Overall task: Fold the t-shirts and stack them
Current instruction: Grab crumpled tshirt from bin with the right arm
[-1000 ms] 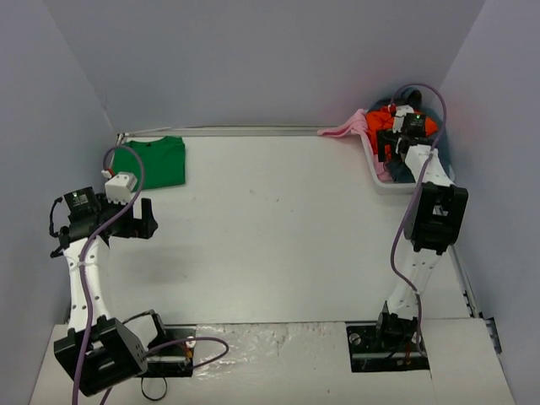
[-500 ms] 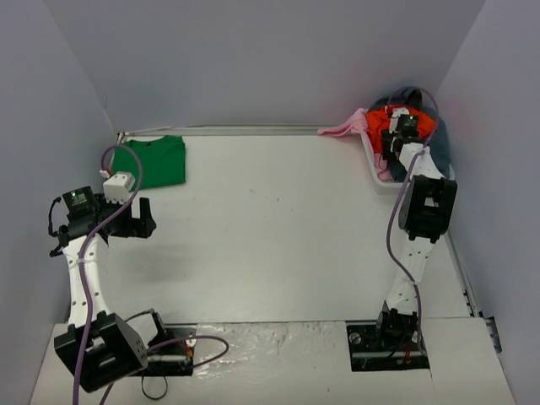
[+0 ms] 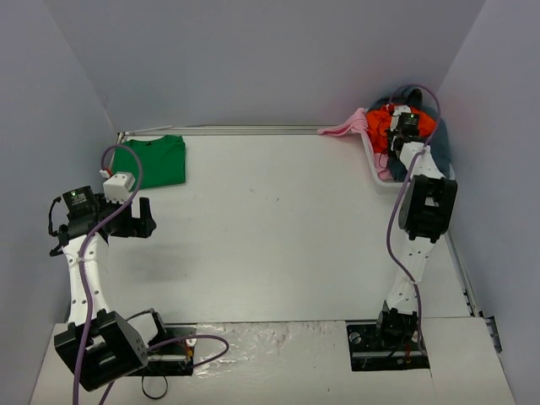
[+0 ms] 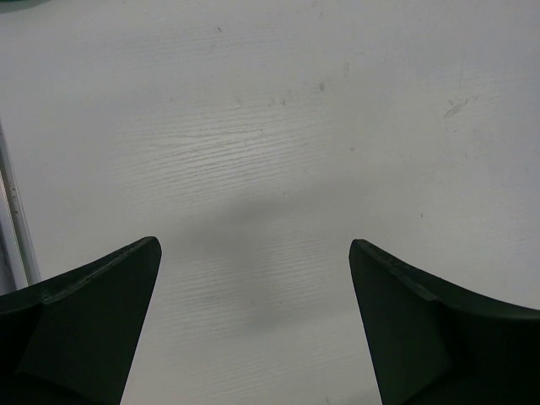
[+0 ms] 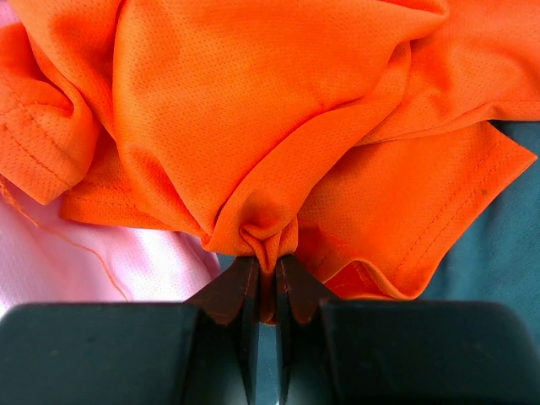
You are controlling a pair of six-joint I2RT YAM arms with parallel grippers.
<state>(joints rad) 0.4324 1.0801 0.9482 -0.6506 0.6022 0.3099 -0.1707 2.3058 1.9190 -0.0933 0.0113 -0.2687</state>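
The orange shirt [image 5: 253, 110] lies crumpled on top of the heap in the bin [image 3: 372, 167], which sits at the far right corner of the table [image 3: 270, 228]. In the right wrist view a small fold of its mesh cloth bunches up into a knot. The right gripper [image 5: 265, 278] is pressed together on that knot, so the two dark fingers [image 5: 236, 291] stand almost touching with only the orange cloth between them. The rest of the shirt spreads away from the pinch in loose creases, one hemmed edge running out to the right.

Under the orange shirt in the bin lies a pink cloth [image 5: 126, 261], showing to the left of the pinch. In the overhead view a part of it hangs out over the bin's left rim onto the table. A dark blue-green cloth [image 5: 506, 245] shows to the right of the pinch, also lower in the heap. The right arm [image 3: 426, 207] reaches from the near edge up and over the bin's near rim.

The green shirt [image 3: 154, 160] is well apart from the bin, across the table at the far left corner, lying flat and folded.

The left gripper [image 4: 253, 253] is also far from the bin, near the table's left side and nearer than the green shirt. Its fingers are spread wide above bare tabletop with nothing between them.
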